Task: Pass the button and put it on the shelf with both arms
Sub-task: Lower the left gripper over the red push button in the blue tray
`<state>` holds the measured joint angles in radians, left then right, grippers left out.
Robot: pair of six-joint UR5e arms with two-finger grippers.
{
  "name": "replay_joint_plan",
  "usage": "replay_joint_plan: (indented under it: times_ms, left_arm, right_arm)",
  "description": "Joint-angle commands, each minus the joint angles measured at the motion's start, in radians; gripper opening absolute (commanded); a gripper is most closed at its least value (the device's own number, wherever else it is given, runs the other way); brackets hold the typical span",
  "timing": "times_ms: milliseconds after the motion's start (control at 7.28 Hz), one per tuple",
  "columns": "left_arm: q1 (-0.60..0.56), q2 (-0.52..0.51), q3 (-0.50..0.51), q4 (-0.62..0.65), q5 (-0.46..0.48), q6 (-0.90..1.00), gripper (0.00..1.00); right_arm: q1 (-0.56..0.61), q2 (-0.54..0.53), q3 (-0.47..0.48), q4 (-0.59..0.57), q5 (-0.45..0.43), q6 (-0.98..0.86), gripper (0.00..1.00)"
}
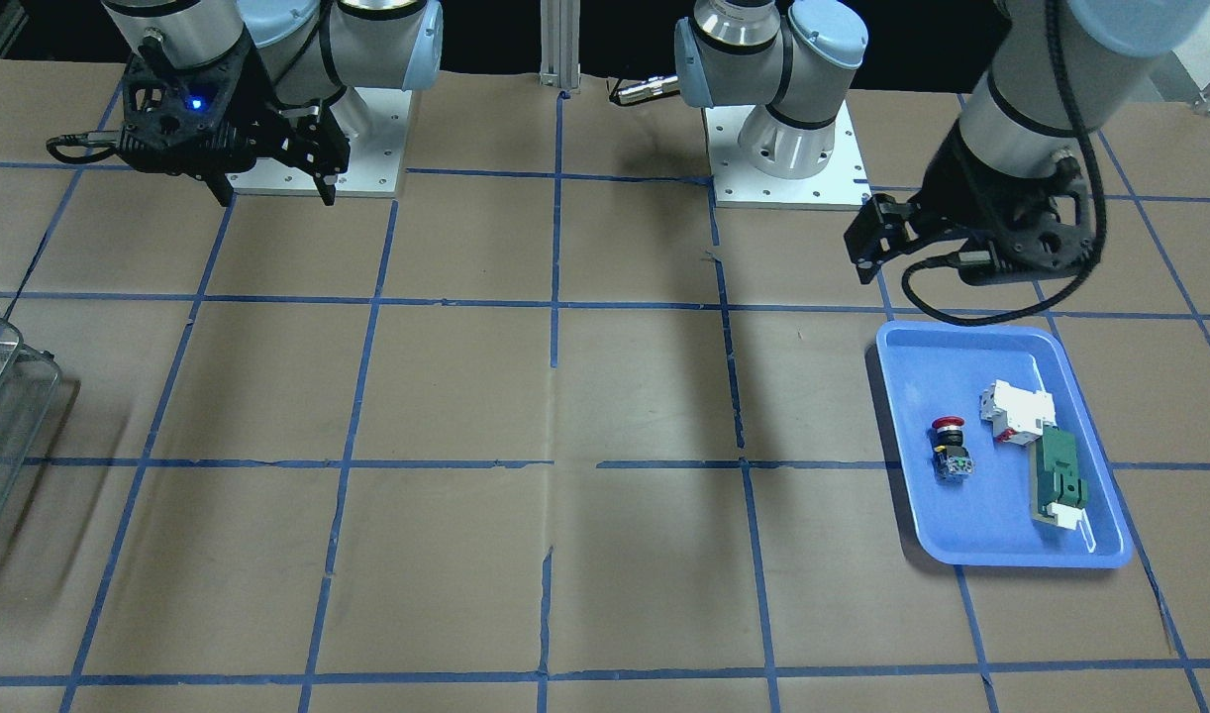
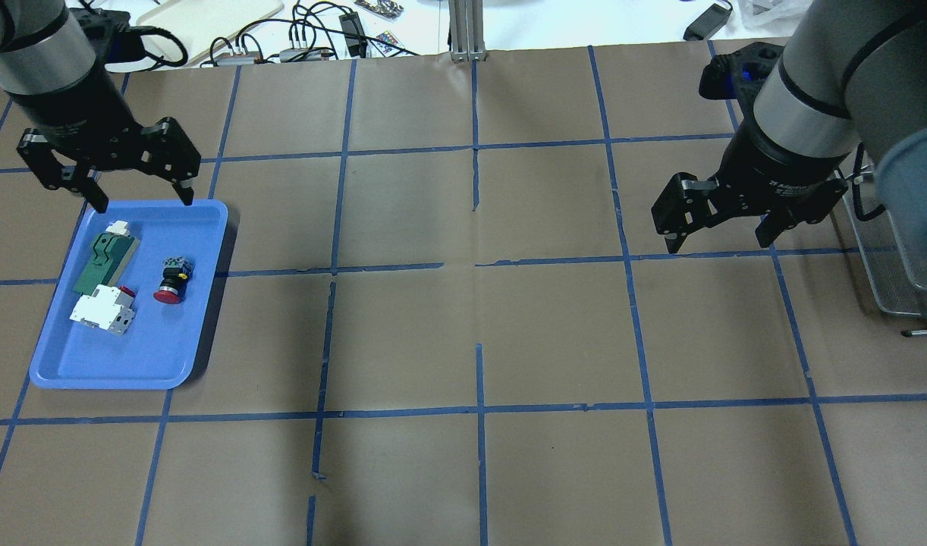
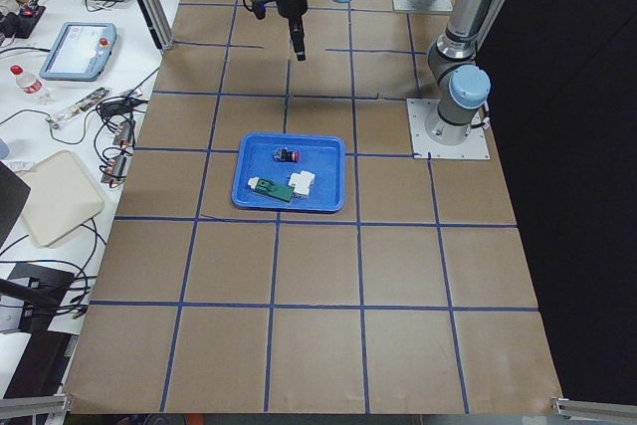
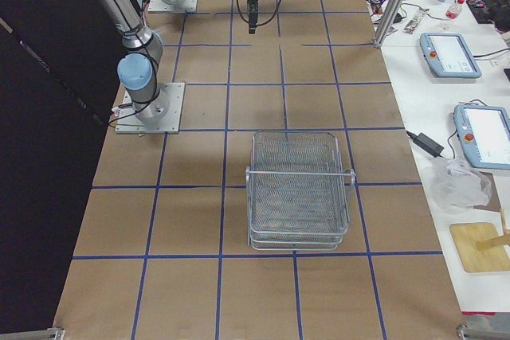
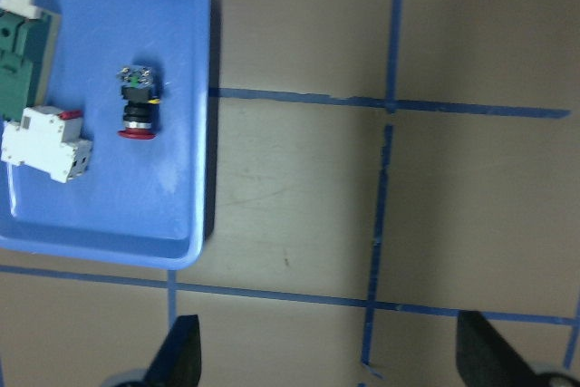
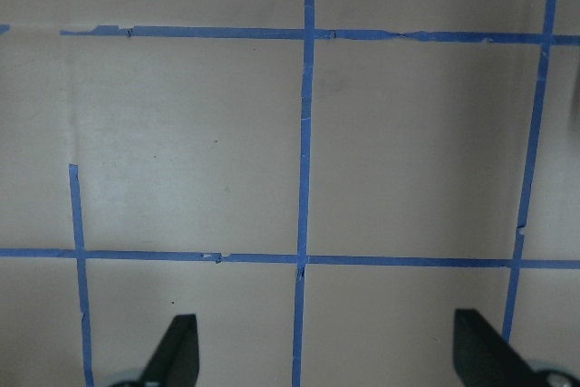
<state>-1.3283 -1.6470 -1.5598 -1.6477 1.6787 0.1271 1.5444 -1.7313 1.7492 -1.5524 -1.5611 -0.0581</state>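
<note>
While nothing is gripped yet, my left tool (image 2: 145,202): jaws wide and empty, hovering over the upper edge of the blue tray (image 2: 122,377), upper left of the overhead view.
My right tool (image 2: 716,243): jaws wide, empty, over bare surface (image 2: 479,318) at the right, near the shelf (image 2: 900,273).
Button (image 2: 171,281): lying on its side in the tray, red cap toward the bottom of the overhead view, apart from the white block (image 2: 103,312) and the green part (image 2: 105,259).
Risk at pickup: I judge the round cap may roll or squirt out if I close off-centre. I could also clip the neighbouring parts.
Risk at the pass: a grip covering the whole button would leave my other tool nothing to take.
</note>
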Motion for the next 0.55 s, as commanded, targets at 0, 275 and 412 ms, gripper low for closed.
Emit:
replay_joint_plan:
  times_ms: [0,275,412]
  left_arm:
    - [0.131,-0.036,-0.163,0.239,0.006,0.223,1.00]
    - [0.207,-0.089,-0.374,0.626,0.001,0.348,1.00]
    - [0.208,-0.137,-0.406,0.717,-0.025,0.361,1.00]
  right_arm:
    - [-0.001,0.002,0.000,-0.002,-0.002,-0.005,1.00]
    - [-0.004,0.004,0.001,-0.003,0.003,-0.003,1.00]
    - [-0.004,0.007,0.001,-0.005,0.003,-0.002,1.00]
